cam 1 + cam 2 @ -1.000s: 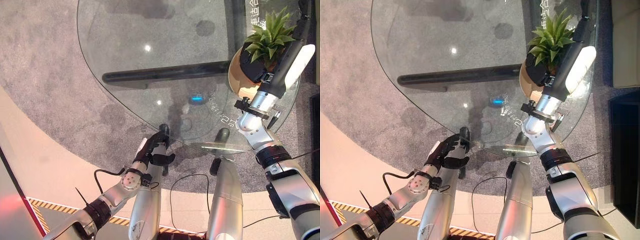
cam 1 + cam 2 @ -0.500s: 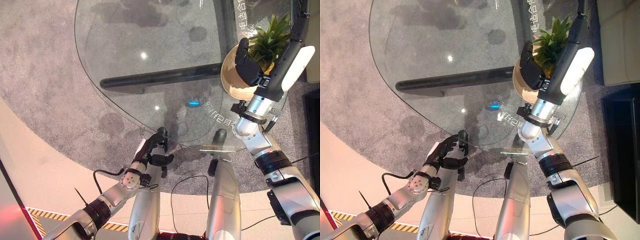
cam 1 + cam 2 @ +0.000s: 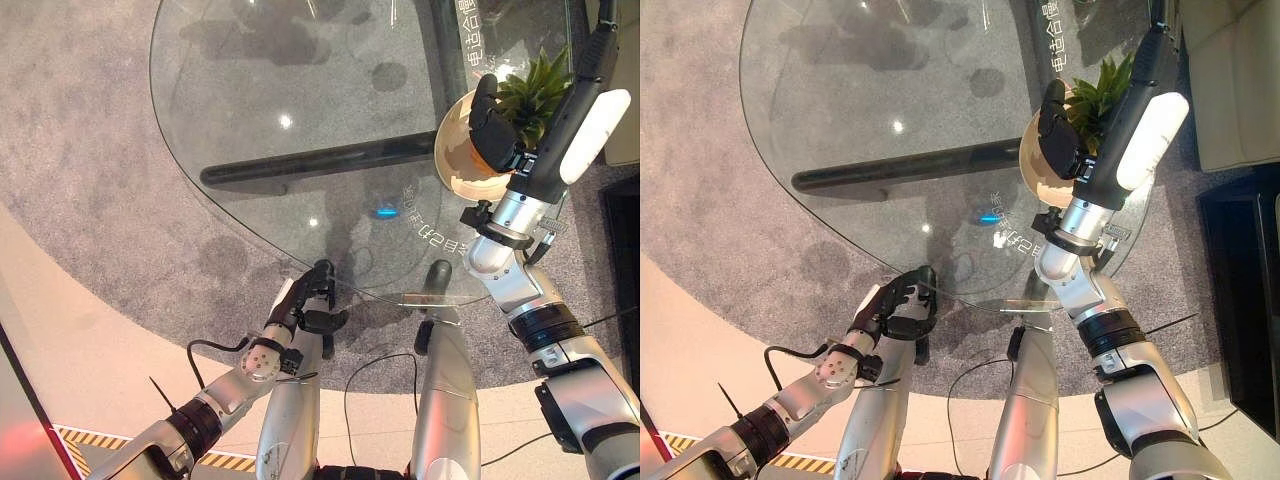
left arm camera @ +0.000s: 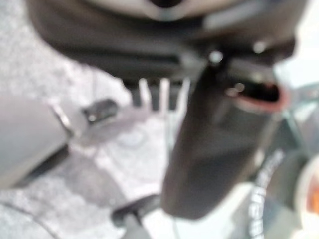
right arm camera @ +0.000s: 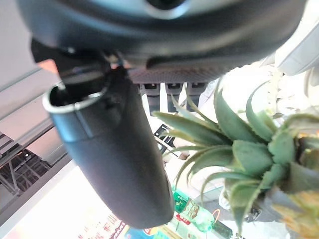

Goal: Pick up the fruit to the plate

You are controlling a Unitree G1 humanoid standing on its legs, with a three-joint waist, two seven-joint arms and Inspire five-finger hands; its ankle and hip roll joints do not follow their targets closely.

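A pineapple with green leaves (image 3: 533, 92) and an orange body (image 3: 497, 160) rests on a tan plate (image 3: 452, 160) at the right side of the glass table (image 3: 300, 90). My right hand (image 3: 488, 118) is open just above the pineapple, its dark fingers spread. In the right wrist view the leaves (image 5: 239, 149) spread just past the thumb (image 5: 117, 154). My left hand (image 3: 305, 300) hangs below the table's near edge, fingers relaxed and holding nothing.
A dark bar (image 3: 310, 162) of the table's base shows through the glass. Grey carpet (image 3: 90, 150) surrounds the table, with pale floor (image 3: 80, 340) nearer me. A dark cabinet (image 3: 1240, 290) stands at the right.
The whole picture has shifted a little, so the camera moved. My right hand has turned slightly above the pineapple on the plate. The left hand stays where it was.
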